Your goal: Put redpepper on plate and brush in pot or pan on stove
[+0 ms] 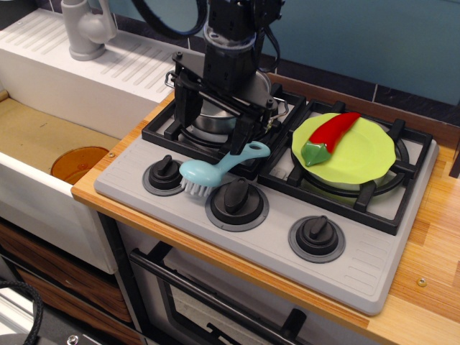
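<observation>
- Lime-green plate (359, 169) sits on the right burner grate of the stove (374, 266); I see the redpepper (328, 136) lying across its upper left part, green stem cap toward the front, red tip reaching past the plate's far rim; nothing else on the plate.
- Steel pot (210, 119) stands on the left rear burner grate, largely hidden behind my arm; one wire loop handle shows on its right side; I cannot tell from this view whether anything is inside it.
- Pale blue brush (215, 169) is not in the pot; it lies at the front edge of the left grate, bristled head down on the grey cooktop between the left knob (165, 175) and the middle knob (236, 198), looped handle end raised and pointing toward the right rear.
- The gripper (210, 126) hangs over the left burner in front of the pot, its two black fingers (242, 135) spread wide and holding nothing; the right finger's tip is just beside the brush handle loop; I cannot confirm contact.
- The third knob (317, 236) stands at the front right of the cooktop.
- To the left, the sink basin (43, 144) holds an orange round piece (79, 163) at its bottom; a grey faucet (88, 27) stands on the white ribbed drainboard (136, 68) behind.
</observation>
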You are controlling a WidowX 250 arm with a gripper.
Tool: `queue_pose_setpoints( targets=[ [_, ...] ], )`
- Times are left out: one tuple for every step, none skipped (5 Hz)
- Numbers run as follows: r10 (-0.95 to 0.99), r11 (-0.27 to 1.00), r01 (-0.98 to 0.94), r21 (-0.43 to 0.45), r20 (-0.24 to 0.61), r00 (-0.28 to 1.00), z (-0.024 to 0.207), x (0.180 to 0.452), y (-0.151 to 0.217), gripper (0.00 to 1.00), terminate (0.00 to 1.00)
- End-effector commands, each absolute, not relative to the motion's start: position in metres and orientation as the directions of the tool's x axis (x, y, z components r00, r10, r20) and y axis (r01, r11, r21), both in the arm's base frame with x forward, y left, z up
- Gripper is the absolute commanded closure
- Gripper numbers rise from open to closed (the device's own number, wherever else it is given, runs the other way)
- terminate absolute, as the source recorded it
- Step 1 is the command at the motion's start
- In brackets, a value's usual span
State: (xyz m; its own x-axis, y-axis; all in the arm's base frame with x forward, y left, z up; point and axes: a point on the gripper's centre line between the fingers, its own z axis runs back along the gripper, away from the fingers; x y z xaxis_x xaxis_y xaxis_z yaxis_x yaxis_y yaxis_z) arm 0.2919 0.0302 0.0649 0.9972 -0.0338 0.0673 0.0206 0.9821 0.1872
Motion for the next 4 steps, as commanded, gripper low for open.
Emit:
queue_pose_setpoints(
  targets=[
    [-0.004, 0.983, -0.015, 0.184, 0.105, 0.994, 0.063, 0.29, 0.024, 0.0, 0.0],
    [-0.006, 0.985, -0.014, 0.173, 0.111, 0.994, 0.057, 0.29, 0.024, 0.0, 0.0],
    [-0.01, 0.987, -0.01, 0.162, 0.12, 0.993, 0.051, 0.292, 0.024, 0.0, 0.0],
    [-0.012, 0.988, -0.008, 0.155, 0.129, 0.992, 0.046, 0.295, 0.022, 0.0, 0.0]
  ],
)
